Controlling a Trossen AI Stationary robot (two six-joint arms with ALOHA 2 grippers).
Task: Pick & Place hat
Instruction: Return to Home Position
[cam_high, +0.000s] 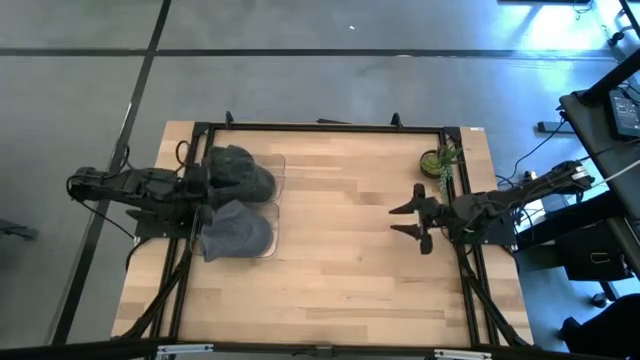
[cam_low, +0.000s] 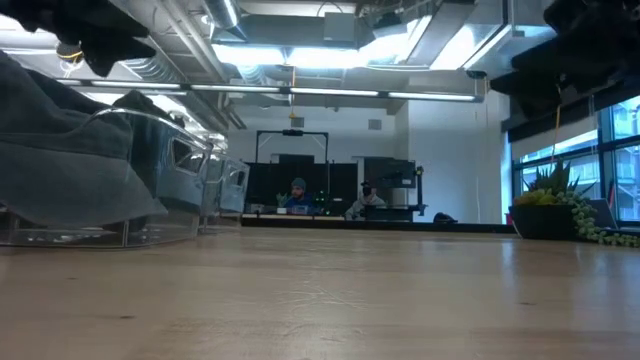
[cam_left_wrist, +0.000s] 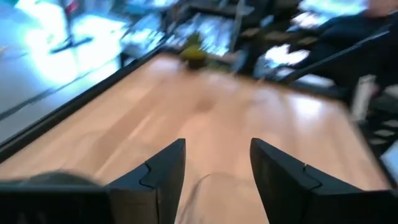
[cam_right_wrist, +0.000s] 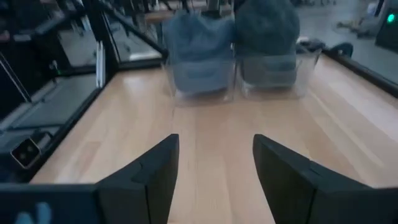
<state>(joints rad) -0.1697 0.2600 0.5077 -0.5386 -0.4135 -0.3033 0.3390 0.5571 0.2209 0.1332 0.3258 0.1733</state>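
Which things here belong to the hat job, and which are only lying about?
Job: black cap in top bin, gray cap in bottom bin, left gripper, right gripper.
Lying about: potted plant on table.

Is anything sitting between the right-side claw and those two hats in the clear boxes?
Nothing visible. Only open table lies between the right gripper and the black cap and gray cap; the plant stands aside.
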